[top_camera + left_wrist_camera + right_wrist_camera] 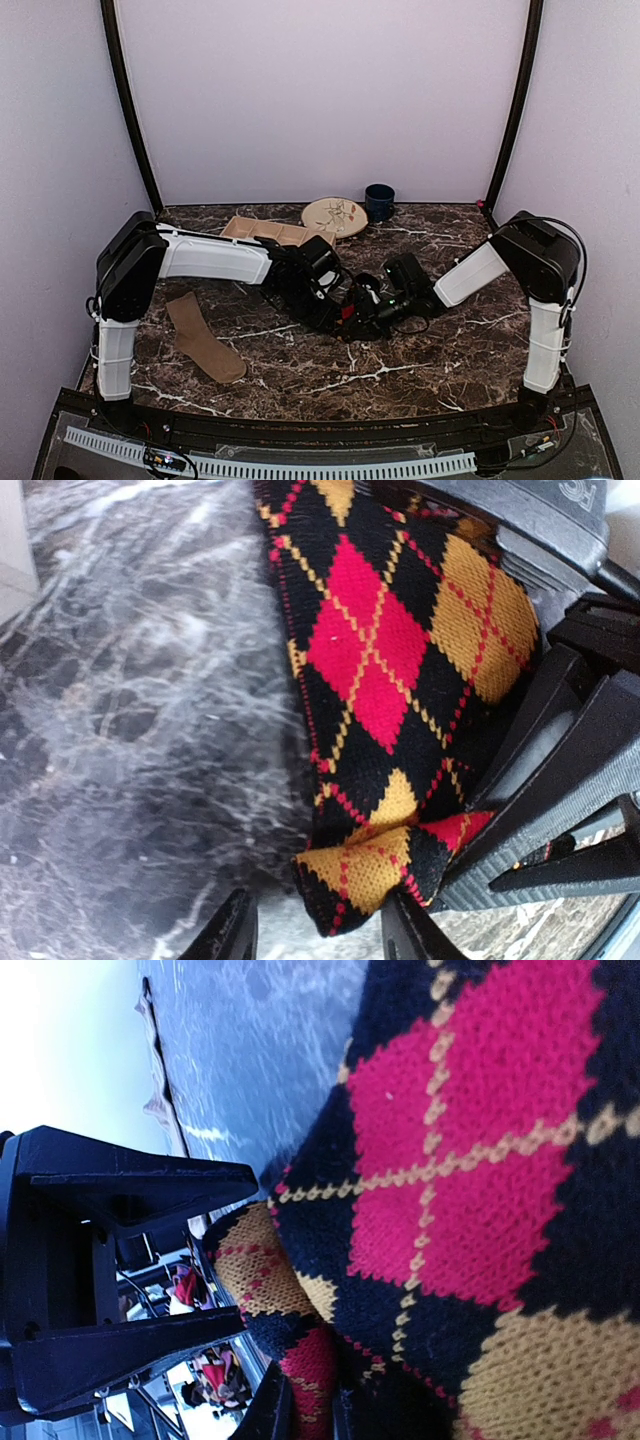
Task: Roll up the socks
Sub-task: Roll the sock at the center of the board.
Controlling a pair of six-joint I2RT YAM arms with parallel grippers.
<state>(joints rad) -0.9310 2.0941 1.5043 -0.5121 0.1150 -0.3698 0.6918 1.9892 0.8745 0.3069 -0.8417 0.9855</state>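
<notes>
Black knit with red and orange diamonds is filling both wrist views: the argyle sock (pixel 380 660) is sitting between my two grippers at the middle of the marble table (pixel 440 350). My right gripper (pixel 305 1415) is pinching a fold of it, with its fingers nearly together and fabric caught between them. The rest of the sock is spreading close across that camera.

My left gripper (pixel 320 942) is standing with its fingers apart around the sock's doubled-over end. One finger is touching the knit. The other is standing clear, with a strip of marble showing between it and the fabric, so I am not reading that as a grip. I cannot tell whether the sock is resting on the marble or riding just above it.

From the top camera, the two grippers are meeting nose to nose, almost touching. The tan sock (pixel 205 342) is lying flat by itself on the near left of the table, well apart from them. Along the far edge, a tan tray (pixel 268 231), a patterned plate (pixel 333 216) and a dark blue cup (pixel 379 202) are sitting side by side.
</notes>
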